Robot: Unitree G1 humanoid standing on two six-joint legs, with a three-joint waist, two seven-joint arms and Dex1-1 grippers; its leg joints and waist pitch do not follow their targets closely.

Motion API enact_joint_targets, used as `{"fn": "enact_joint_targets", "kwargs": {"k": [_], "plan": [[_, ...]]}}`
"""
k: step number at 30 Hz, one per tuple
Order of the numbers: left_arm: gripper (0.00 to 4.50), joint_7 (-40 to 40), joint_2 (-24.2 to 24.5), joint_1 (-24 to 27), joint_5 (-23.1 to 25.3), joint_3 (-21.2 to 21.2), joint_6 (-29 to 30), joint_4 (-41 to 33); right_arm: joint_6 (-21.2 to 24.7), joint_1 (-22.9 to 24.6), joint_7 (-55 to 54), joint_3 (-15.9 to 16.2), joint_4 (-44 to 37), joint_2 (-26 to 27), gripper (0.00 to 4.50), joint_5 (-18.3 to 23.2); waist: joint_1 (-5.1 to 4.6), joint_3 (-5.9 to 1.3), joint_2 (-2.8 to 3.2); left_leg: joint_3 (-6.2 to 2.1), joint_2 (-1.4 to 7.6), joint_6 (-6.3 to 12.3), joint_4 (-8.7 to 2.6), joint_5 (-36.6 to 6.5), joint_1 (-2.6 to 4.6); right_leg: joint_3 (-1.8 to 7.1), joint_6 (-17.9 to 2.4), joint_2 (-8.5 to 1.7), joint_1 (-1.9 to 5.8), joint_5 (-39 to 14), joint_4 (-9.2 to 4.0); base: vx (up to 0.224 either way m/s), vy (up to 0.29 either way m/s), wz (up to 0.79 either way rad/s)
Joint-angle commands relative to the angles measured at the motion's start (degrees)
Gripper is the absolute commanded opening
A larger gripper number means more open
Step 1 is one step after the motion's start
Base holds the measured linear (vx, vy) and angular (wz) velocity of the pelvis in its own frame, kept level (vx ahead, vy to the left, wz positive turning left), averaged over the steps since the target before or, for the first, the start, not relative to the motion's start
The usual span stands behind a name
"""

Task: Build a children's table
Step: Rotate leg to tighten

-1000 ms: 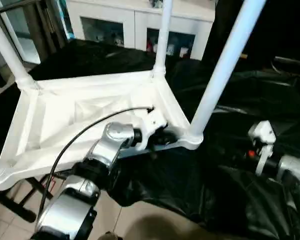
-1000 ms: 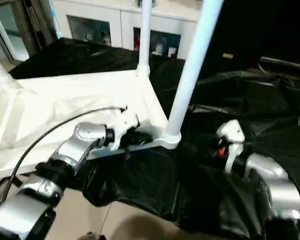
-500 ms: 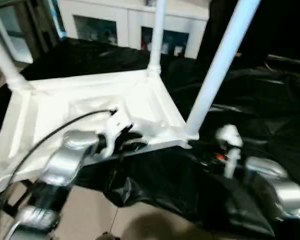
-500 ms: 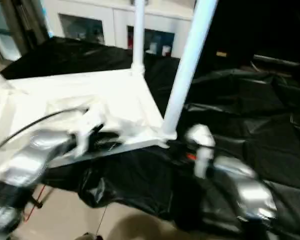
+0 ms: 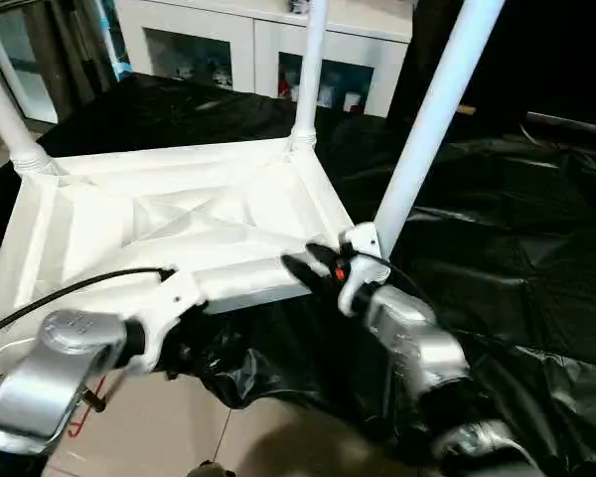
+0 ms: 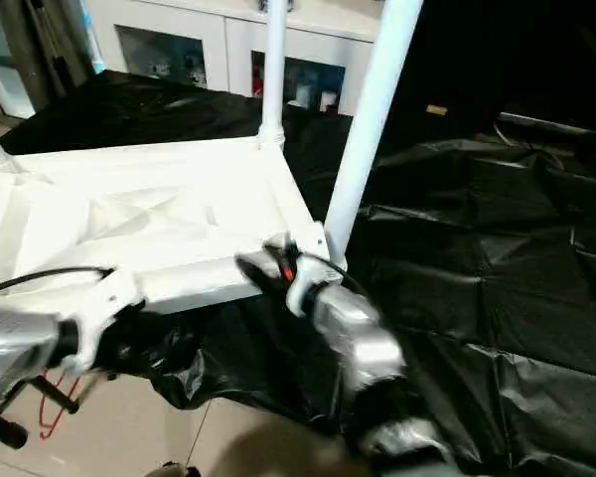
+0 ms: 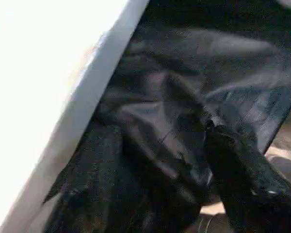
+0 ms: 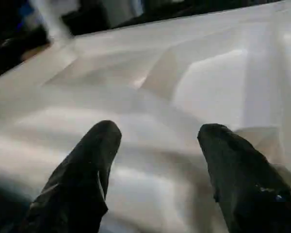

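Note:
The children's table lies upside down: its white tabletop (image 5: 179, 224) shows the ribbed underside. Three white legs stand up from corner sockets, one at the far left (image 5: 5, 114), one at the back (image 5: 310, 65) and one at the near right (image 5: 432, 114). My right gripper (image 5: 310, 266) is at the near rim beside the near-right socket. It is open, with the ribbed underside (image 8: 194, 82) beyond its fingers (image 8: 87, 170). My left gripper (image 7: 155, 160) hangs open below the near rim (image 7: 87, 97), against black cloth, touching nothing.
Black cloth (image 5: 517, 229) covers the surface under and to the right of the tabletop. A white glass-fronted cabinet (image 5: 258, 40) stands behind. Tiled floor (image 5: 189, 427) with a red cord (image 5: 79, 422) lies below the near edge.
My left gripper has let go of the near rim, opened and dropped back to the left. My right gripper has swung left from over the cloth to the near-right corner.

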Motion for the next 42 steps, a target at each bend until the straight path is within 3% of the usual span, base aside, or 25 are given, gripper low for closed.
{"fn": "enact_joint_targets", "kwargs": {"k": [1, 2, 6, 7, 9, 11, 17, 19, 20, 26, 28, 31, 32, 33, 34, 35, 36, 38, 39, 40, 41, 42], "plan": [[3.38, 2.2, 0.7, 0.9, -0.1, 1.3, 1.6, -3.2, -3.9, -2.5, -6.6, -5.7, 4.5, 1.4, 3.00, 3.2, -0.26, -3.39, 2.00, -1.19, 1.62, -4.75, -4.66, -18.9, 1.97, 2.42, -10.8, -2.25, 1.08, -8.6, -3.63, 0.000, 0.000, 0.00], [3.43, 2.7, 0.8, 1.2, 0.2, 1.6, 1.3, -3.4, -4.7, -3.2, -8.1, -7.1, 5.7, 1.8, 3.00, 4.1, -0.23, -3.40, 2.16, -1.05, 1.58, -4.78, -4.53, -19.0, 2.24, 2.40, -10.8, -2.07, 0.82, -7.6, -3.61, 0.000, 0.000, 0.00], [3.79, 5.3, 0.6, 2.1, 0.6, 2.7, 1.8, -4.5, -8.3, -6.5, -13.0, -11.7, 11.6, 1.8, 3.00, 6.4, -0.06, -3.48, 2.45, -1.00, 1.39, -4.90, -4.39, -18.4, 2.11, 2.35, -10.3, -1.92, 1.06, -5.6, -3.36, 0.000, 0.000, 0.00], [3.85, 6.4, 0.5, 2.5, 1.0, 3.2, 1.9, -4.7, -10.0, -8.2, -15.4, -13.8, 14.5, 1.2, 3.00, 7.1, -0.06, -3.59, 2.34, -0.97, 1.35, -5.00, -4.29, -18.5, 2.13, 2.32, -10.5, -2.01, 1.11, -5.4, -3.28, 0.000, 0.000, 0.00], [3.95, 6.7, 0.5, 2.8, 0.9, 3.3, 2.1, -4.9, -10.8, -9.1, -16.7, -15.0, 15.8, 0.8, 3.00, 7.4, -0.02, -3.52, 2.39, -0.91, 1.33, -4.94, -4.26, -19.6, 2.18, 2.32, -10.4, -2.01, 1.08, -6.6, -3.44, 0.000, 0.000, 0.00], [4.13, 7.8, 0.7, 3.8, 1.0, 3.4, 2.5, -5.5, -12.5, -11.0, -19.1, -17.3, 18.8, -0.3, 3.00, 7.7, 0.16, -3.51, 2.02, -0.83, 1.29, -4.65, -4.15, -19.4, 2.18, 2.32, -10.0, -2.00, 0.99, -7.6, -3.57, 0.000, 0.000, 0.00], [4.47, 10.5, 0.7, 4.8, 2.2, 3.2, 1.7, -4.8, -15.7, -14.1, -22.1, -20.1, 24.0, -4.5, 3.00, 8.4, 0.68, -3.46, 1.63, -0.82, 1.27, -4.19, -4.00, -19.8, 2.09, 2.28, -9.1, -2.02, 0.86, -10.1, -3.62, 0.000, 0.000, 0.00], [4.47, 12.1, 0.7, 5.0, 2.5, 3.1, 1.2, -5.0, -17.2, -16.4, -22.6, -21.6, 27.1, -8.0, 3.00, 8.5, 0.86, -3.43, 1.05, -0.71, 1.31, -3.87, -3.89, -20.6, 2.24, 2.30, -8.8, -2.09, 0.65, -12.2, -3.88, 0.000, 0.000, 0.00], [4.47, 12.1, 0.7, 5.0, 2.5, 3.1, 1.2, -5.0, -17.2, -16.4, -22.6, -21.6, 27.1, -8.0, 3.00, 8.5, 0.93, -3.47, 1.20, -0.73, 1.31, -3.88, -3.83, -20.5, 2.27, 2.29, -8.9, -2.11, 0.66, -12.4, -3.82, 0.000, 0.000, 0.00], [4.47, 15.4, -0.3, 4.6, 3.3, 3.8, -0.8, -4.1, -18.7, -18.7, -22.9, -23.8, 31.1, -14.5, 3.00, 8.3, 2.06, -3.68, 0.81, -0.52, 1.21, -2.84, -3.42, -16.6, 1.85, 2.19, -8.4, -2.04, 0.91, -9.7, -3.57, 0.000, 0.000, 0.00], [4.47, 16.2, -0.4, 4.3, 3.3, 4.0, -1.4, -3.7, -19.4, -19.2, -22.6, -24.0, 32.3, -16.6, 3.00, 8.1, 1.85, -3.71, 0.66, -0.61, 1.09, -2.64, -3.33, -15.8, 1.33, 2.08, -8.5, -1.99, 1.21, -9.1, -3.31, 0.000, 0.000, 0.00], [4.47, 16.8, -0.5, 3.6, 2.9, 4.2, -2.2, -3.4, -19.8, -19.3, -22.5, -25.0, 33.7, -20.9, 3.00, 8.1, 2.16, -3.91, 0.55, -0.41, 1.05, -2.00, -2.90, -14.7, 1.47, 2.11, -9.0, -1.95, 1.17, -8.0, -3.20, 0.000, 0.000, 0.00], [4.47, 16.9, -0.6, 3.4, 2.7, 4.3, -2.6, -3.1, -19.8, -19.3, -22.6, -25.5, 34.2, -22.4, 3.00, 8.1, 2.32, -3.91, 1.29, -0.47, 1.02, -2.10, -2.85, -14.5, 1.49, 2.10, -9.1, -1.94, 1.08, -7.3, -3.08, 0.000, 0.000, 0.00], [4.47, 17.0, -0.6, 3.2, 2.6, 4.2, -2.8, -3.0, -19.9, -19.2, -22.5, -25.7, 34.3, -23.1, 3.00, 8.1, 2.27, -4.05, 0.89, -0.45, 1.01, -2.03, -2.67, -13.5, 1.28, 2.01, -9.3, -1.68, 1.26, -5.2, -2.86, 0.000, 0.000, 0.00], [4.47, 17.1, -0.6, 2.9, 2.5, 4.1, -3.3, -2.4, -20.1, -19.2, -22.3, -26.3, 34.8, -24.7, 3.00, 8.0, 2.37, -4.17, 1.37, -0.48, 0.87, -1.78, -2.43, -12.1, 1.11, 1.95, -9.5, -1.56, 1.28, -2.7, -2.59, 0.000, 0.000, 0.00], [4.47, 17.1, -0.6, 2.9, 2.5, 4.1, -3.3, -2.4, -20.1, -19.2, -22.3, -26.3, 34.8, -24.7, 3.00, 8.0, 2.31, -4.16, 1.17, -0.45, 0.85, -1.61, -2.33, -11.9, 0.95, 1.92, -9.6, -1.50, 1.26, -2.0, -2.53, 0.000, 0.000, 0.00], [4.47, 17.4, -0.8, 2.5, 2.5, 3.9, -4.4, -1.7, -20.3, -19.0, -22.2, -26.7, 35.2, -26.2, 3.00, 7.9, 2.34, -4.12, 1.40, -0.54, 0.74, -1.56, -2.28, -12.0, 0.68, 1.81, -9.7, -1.55, 1.42, -2.1, -2.40, 0.000, 0.000, 0.00], [4.47, 17.9, -1.5, 1.8, 2.2, 3.9, -6.0, -0.6, -20.3, -18.7, -21.7, -27.0, 35.5, -28.1, 3.00, 7.9, 2.22, -4.01, 1.95, -0.63, 0.69, -2.01, -2.25, -14.7, 0.93, 1.72, -9.8, -1.48, 1.25, -3.9, -2.70, 0.000, 0.000, 0.00], [4.47, 18.3, -2.0, 1.4, 1.9, 4.1, -7.3, 0.0, -20.2, -18.6, -21.1, -27.0, 35.8, -29.0, 3.00, 7.9, 2.05, -3.96, 1.66, -0.57, 0.70, -2.07, -2.30, -15.5, 0.88, 1.72, -9.8, -1.44, 1.28, -4.6, -2.90, 0.000, 0.000, 0.00], [4.47, 19.3, -2.9, 1.2, 1.6, 4.4, -9.3, 1.0, -20.3, -18.4, -19.0, -26.3, 36.0, -29.6, 3.00, 7.4, 2.03, -3.95, 2.67, -0.78, 0.59, -2.36, -2.25, -17.3, 0.86, 1.68, -10.0, -1.61, 1.32, -6.1, -2.99, 0.000, 0.000, 0.00], [4.47, 20.1, -3.4, 1.2, 1.6, 4.7, -10.5, 1.5, -20.3, -18.2, -17.3, -25.6, 36.0, -29.7, 3.00, 6.9, 1.77, -3.90, 2.22, -0.67, 0.60, -2.17, -2.29, -18.0, 0.80, 1.67, -10.0, -1.52, 1.33, -6.6, -3.35, 0.000, 0.000, 0.00], [4.47, 20.6, -4.0, 1.3, 1.5, 5.0, -11.5, 1.9, -20.2, -17.9, -16.2, -25.1, 35.8, -29.6, 3.00, 6.6, 1.67, -3.87, 2.32, -0.77, 0.59, -1.96, -2.31, -18.9, 0.62, 1.62, -10.2, -1.60, 1.46, -7.5, -3.47, 0.000, 0.000, 0.00]]}}
